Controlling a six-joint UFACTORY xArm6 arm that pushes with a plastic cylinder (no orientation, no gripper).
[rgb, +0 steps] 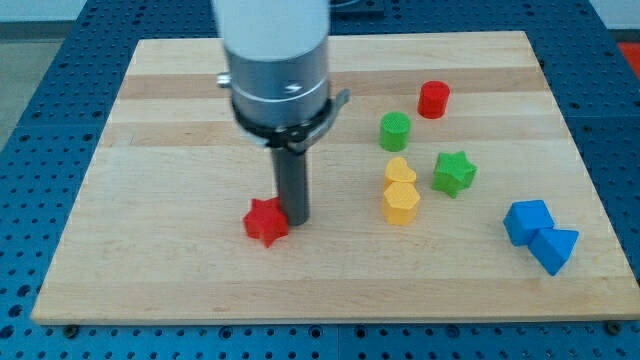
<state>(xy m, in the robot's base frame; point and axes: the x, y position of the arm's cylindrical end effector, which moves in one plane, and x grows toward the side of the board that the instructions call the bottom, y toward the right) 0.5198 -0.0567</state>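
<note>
My tip (297, 220) stands on the wooden tabletop (150, 100), low and a little to the view's left of centre; it sits just at the right side of the red star block (266, 221), touching it or very nearly so, though the contact itself is too fine to settle; no claw shows anywhere, only the straight dark rod under its grey collar, so nothing is spread, pressed together or pinched. The other blocks lie well apart to the view's right; a yellow heart block (400, 171) sits touching a yellow hexagon block (401, 202) just below it; a green star block (454, 173) is beside them; above are a green cylinder block (395, 131) and, nearer the view's top, a red cylinder block (434, 99); towards the lower right a blue block (527, 221) of unclear shape touches a blue triangle block (553, 248). The tabletop is pale planked wood; around it lies a blue perforated surface (30, 120); little else of the room shows.
</note>
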